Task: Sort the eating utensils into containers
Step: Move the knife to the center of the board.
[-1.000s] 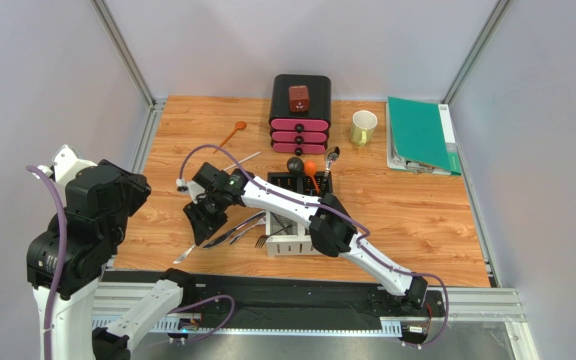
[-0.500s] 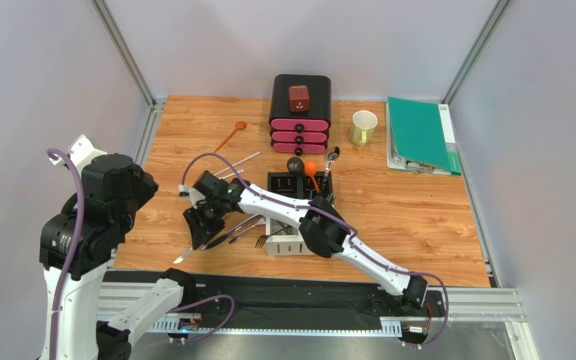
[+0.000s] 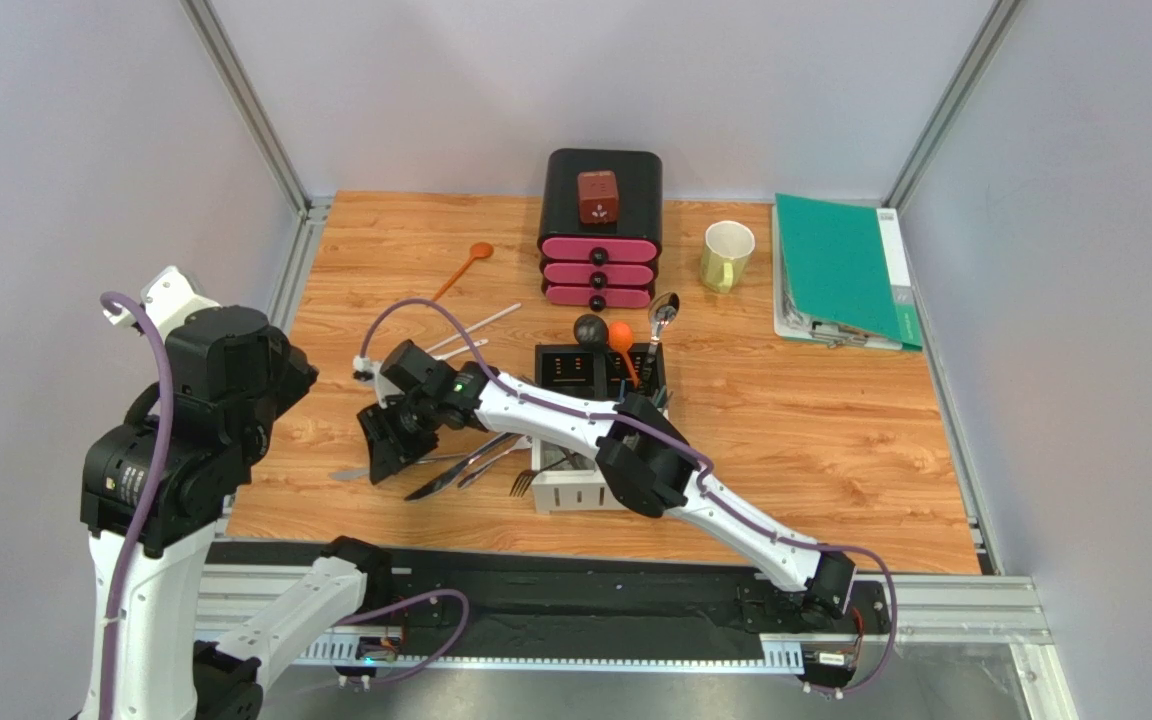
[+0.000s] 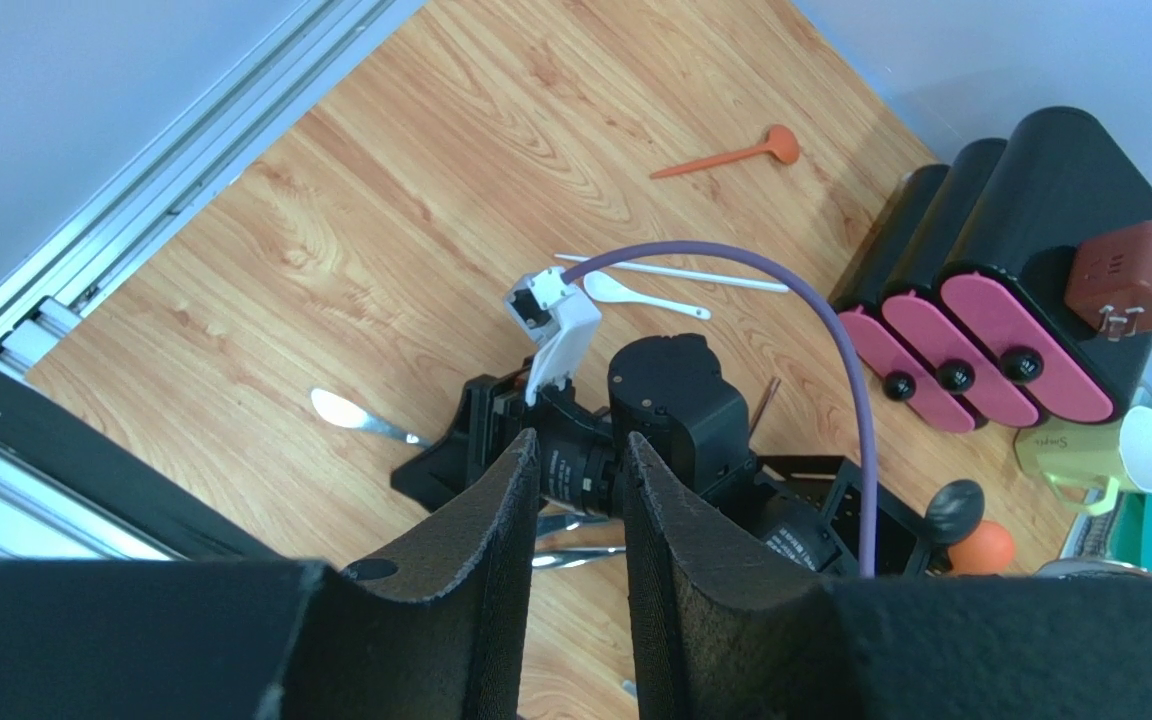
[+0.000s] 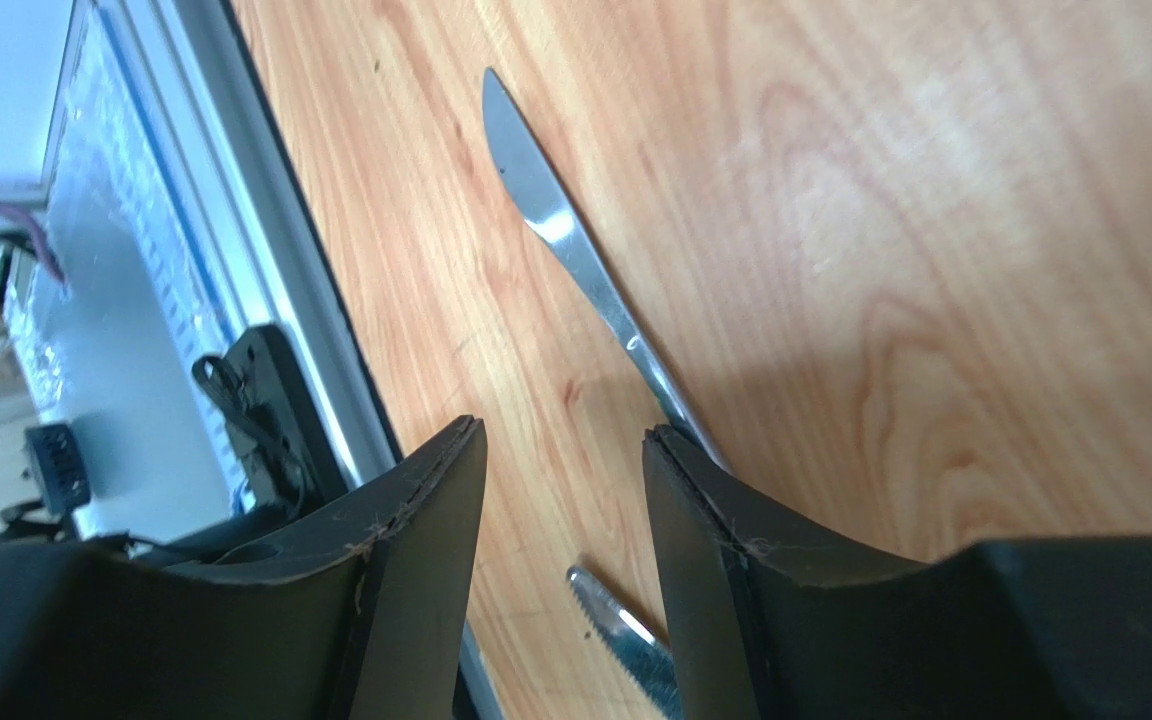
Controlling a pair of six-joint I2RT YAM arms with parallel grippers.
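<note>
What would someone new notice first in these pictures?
The right arm stretches across the table, its open hand low over a silver knife that lies on the wood at front left, left of the four-compartment caddy. At the back stands a black-and-pink drawer box, with an orange spoon lying on the wood to its left.

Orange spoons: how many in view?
2. One orange spoon lies on the table, left of the drawer box; the other stands in the caddy. More may hide under the right arm.
</note>
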